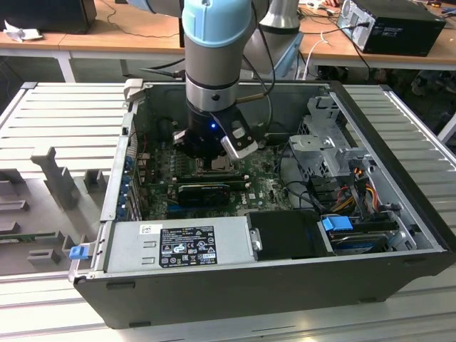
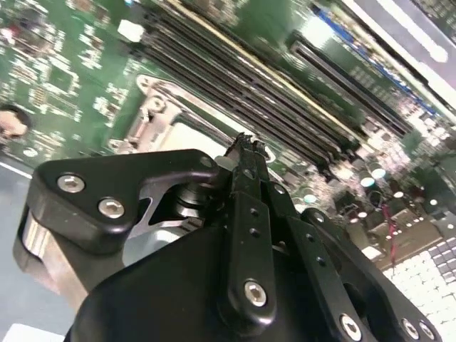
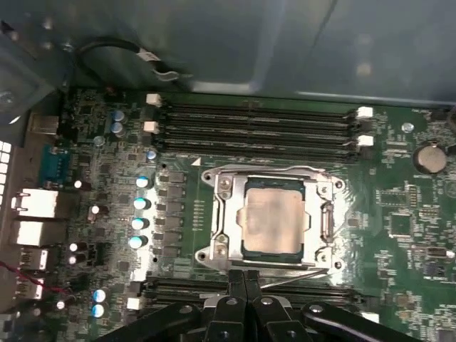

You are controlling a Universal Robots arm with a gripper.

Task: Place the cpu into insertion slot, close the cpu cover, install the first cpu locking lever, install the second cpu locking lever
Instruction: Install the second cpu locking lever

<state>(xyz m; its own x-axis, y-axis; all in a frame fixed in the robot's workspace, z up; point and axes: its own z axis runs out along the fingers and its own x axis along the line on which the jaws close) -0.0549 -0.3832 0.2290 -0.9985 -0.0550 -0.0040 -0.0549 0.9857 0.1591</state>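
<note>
Hand (image 3: 246,279) is pinched closed with nothing in it, tips right at the edge of the socket. The cpu (image 3: 274,221) sits just ahead of them with the cover (image 3: 226,214) down. I'd press the lever slow and straight.

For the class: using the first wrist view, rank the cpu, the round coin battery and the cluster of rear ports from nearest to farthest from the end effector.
From the end effector:
1. The cpu, in its socket just beyond the fingertips.
2. The round coin battery, at the board's edge.
3. The rear ports, on the opposite edge; nearly level with the battery.
</note>
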